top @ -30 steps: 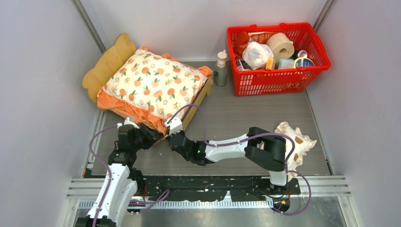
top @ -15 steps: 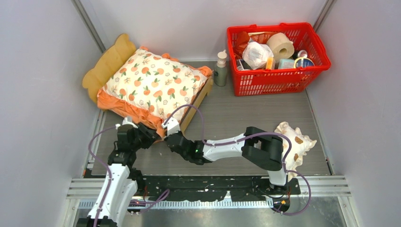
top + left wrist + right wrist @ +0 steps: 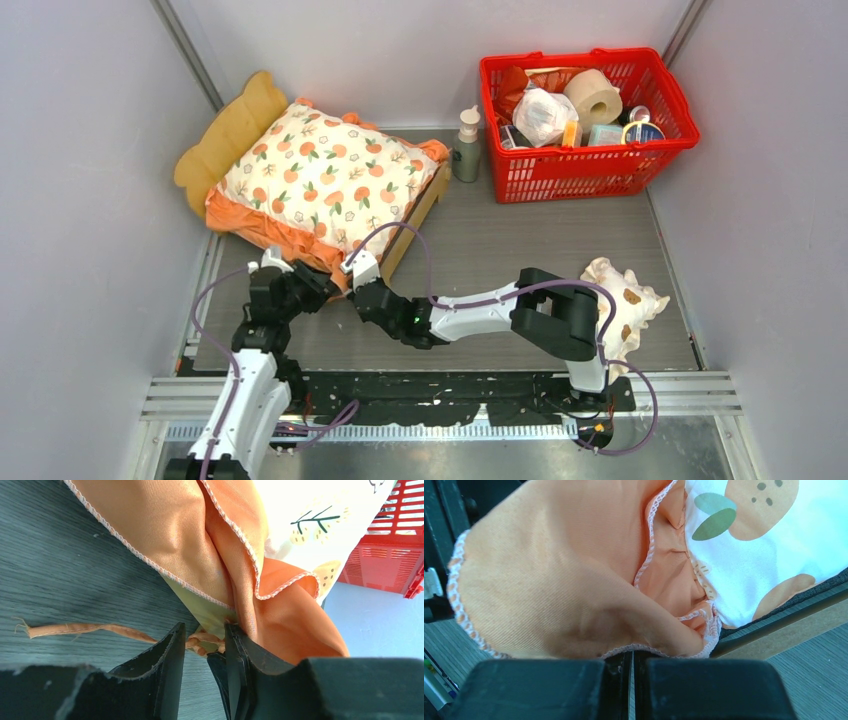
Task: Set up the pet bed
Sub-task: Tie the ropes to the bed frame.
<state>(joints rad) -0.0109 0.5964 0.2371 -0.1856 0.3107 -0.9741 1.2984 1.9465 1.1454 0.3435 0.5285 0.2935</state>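
The pet bed stands at the far left of the table, headboard toward the left wall, carrying the orange-print cushion. I find both arms at the cushion's near corner. The left gripper has its jaws partly apart, with a thin orange tie in the gap and the ruffle against one finger. The right gripper has its jaws pressed together, pinching the tie under the ruffle. The frilled pillow lies well apart, at the near right.
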